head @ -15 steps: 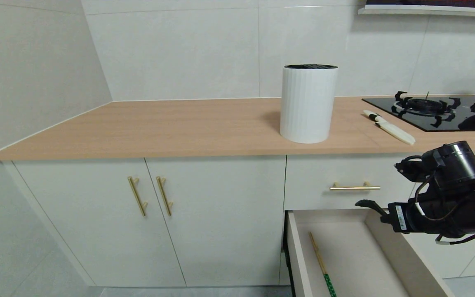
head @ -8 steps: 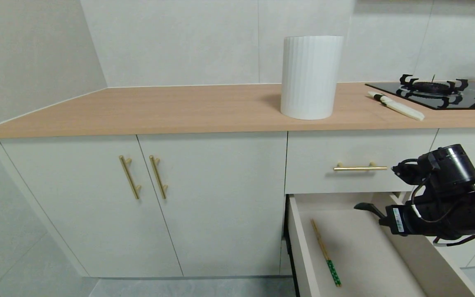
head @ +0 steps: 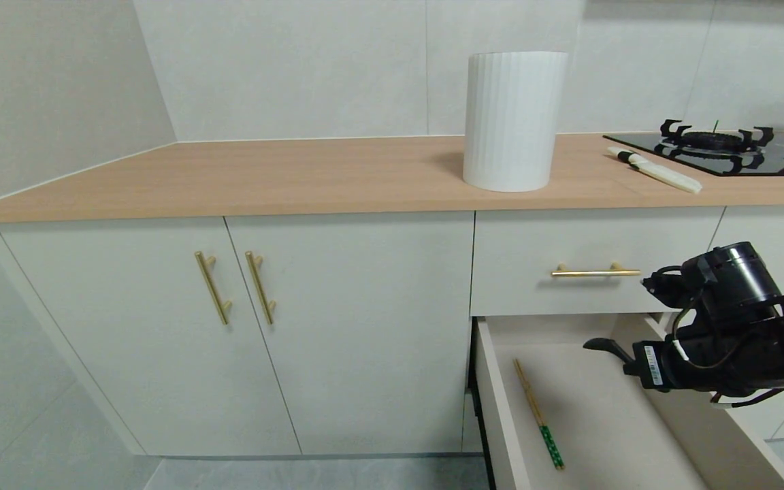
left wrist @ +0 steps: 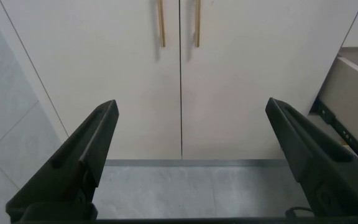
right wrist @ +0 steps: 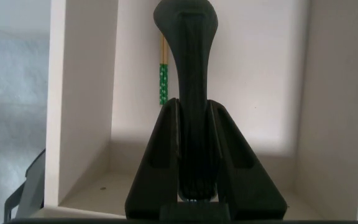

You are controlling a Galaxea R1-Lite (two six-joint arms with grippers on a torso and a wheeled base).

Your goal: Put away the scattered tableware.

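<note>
A pair of chopsticks with green ends lies inside the open drawer at the lower right. My right gripper hangs over the drawer's back part, shut on a black object. From the right wrist, its closed fingers point down into the drawer, with the chopsticks beside them. A white-handled knife lies on the wooden counter to the right of a tall white ribbed holder. My left gripper is open, facing the cabinet doors low near the floor.
A black gas hob sits at the counter's right end. Above the open drawer is a shut drawer with a gold handle. Two cabinet doors with gold handles stand to the left. Grey floor tiles lie below.
The whole head view has shifted: the camera has sunk, so the counter sits higher in the picture. My right gripper now stands lower against the open drawer.
</note>
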